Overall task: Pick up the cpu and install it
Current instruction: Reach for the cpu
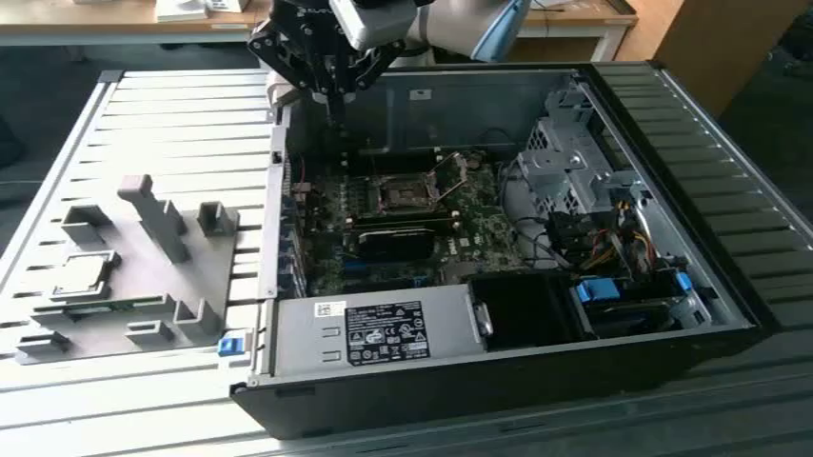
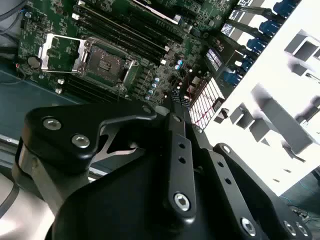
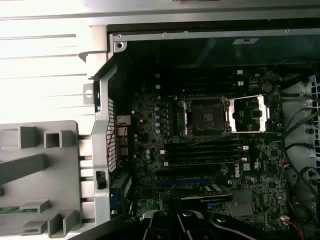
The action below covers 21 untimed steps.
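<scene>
Second wrist view: the gripper (image 2: 176, 100), nearest the lens, fingers closed on nothing; the open, empty socket (image 2: 102, 62) lies beyond. First wrist view: grey fixture tray (image 3: 67, 175) outside the case (image 3: 102, 150) wall. Exterior view: the cpu (image 1: 83, 273) lies flat by the tray's edge farthest from the case. From the gripper, over the case's far corner, it lies toward the exterior view's left, nearer the camera.

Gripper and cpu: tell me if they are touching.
Apart. In the exterior view the gripper hangs over the far edge of the case, while the cpu sits in the grey tray far off at the exterior view's left.
</scene>
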Tool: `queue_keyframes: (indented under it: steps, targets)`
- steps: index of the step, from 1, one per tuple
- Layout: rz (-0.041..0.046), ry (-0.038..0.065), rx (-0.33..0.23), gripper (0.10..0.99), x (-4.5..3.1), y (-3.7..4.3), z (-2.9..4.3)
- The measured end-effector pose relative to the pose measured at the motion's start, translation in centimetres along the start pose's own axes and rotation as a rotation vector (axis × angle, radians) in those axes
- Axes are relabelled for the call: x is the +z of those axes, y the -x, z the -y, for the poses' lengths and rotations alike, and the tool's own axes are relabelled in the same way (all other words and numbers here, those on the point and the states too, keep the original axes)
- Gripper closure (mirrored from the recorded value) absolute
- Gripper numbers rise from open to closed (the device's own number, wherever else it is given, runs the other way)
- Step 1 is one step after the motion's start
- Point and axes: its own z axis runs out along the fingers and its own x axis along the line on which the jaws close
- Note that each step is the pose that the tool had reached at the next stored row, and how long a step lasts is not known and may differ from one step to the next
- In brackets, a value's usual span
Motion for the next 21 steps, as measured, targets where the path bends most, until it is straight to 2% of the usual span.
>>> queue_keyframes:
  steps: [7, 21]
  targets:
    - [-0.0001, 0.000, 0.000, 0.980, -0.01, -0.06, 0.00]
    - [0.0000, 0.000, 0.000, 0.980, -0.02, -0.96, 0.07]
